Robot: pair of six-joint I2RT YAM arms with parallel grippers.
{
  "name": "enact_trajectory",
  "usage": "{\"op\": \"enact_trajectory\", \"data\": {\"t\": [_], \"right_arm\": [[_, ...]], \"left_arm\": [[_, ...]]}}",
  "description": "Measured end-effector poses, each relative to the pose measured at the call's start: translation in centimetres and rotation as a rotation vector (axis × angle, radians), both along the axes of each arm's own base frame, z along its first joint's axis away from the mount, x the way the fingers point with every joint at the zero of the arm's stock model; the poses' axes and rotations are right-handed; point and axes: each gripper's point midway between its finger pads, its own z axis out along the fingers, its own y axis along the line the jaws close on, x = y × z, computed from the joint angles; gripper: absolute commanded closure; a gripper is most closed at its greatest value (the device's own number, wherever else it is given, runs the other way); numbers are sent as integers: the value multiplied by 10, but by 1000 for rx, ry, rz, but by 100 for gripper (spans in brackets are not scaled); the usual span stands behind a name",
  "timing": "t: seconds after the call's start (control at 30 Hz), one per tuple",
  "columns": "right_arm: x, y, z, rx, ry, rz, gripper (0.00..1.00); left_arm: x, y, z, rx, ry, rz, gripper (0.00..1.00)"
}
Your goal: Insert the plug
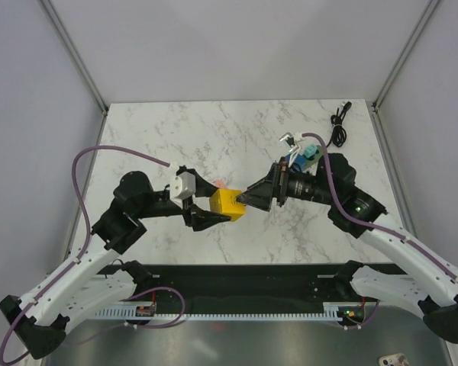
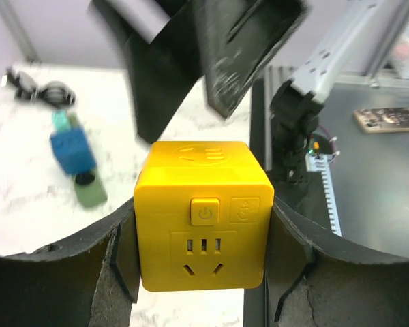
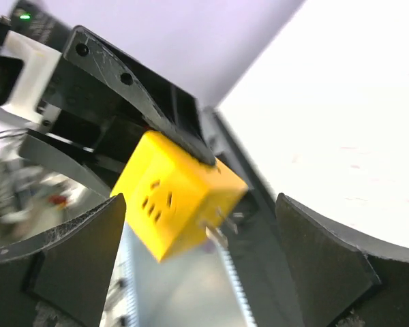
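Observation:
The plug [image 1: 227, 204] is a yellow cube with a power button and socket holes on one face and metal prongs [image 3: 218, 228] on another. It hangs above the middle of the marble table. My left gripper [image 1: 212, 212] is shut on it, with the cube [image 2: 203, 214] squeezed between both black fingers [image 2: 126, 252]. My right gripper [image 1: 249, 198] faces it from the right and is open. In the right wrist view the cube [image 3: 174, 194] floats between wide-apart fingers [image 3: 75, 262] without touching them. A black socket to receive the plug shows on the green power strip at the back right.
A blue and green power strip [image 1: 309, 155] lies at the back right, also in the left wrist view [image 2: 71, 150]. A coiled black cable [image 1: 338, 126] sits near the far right corner. A small pink item [image 1: 219, 183] lies behind the cube.

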Motion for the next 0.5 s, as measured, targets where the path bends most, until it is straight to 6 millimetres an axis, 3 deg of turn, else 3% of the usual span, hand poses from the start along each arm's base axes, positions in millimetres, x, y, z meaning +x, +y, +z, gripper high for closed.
{"op": "enact_trajectory", "data": {"t": [0.3,0.5], "right_arm": [[33,-86,-39,-326,-145,-437,2],[42,-137,-35,-418,-242,-650,2]], "left_arm": [[57,9,-59,296,202,279,98],[95,9,-114,521,299,395,98]]}}
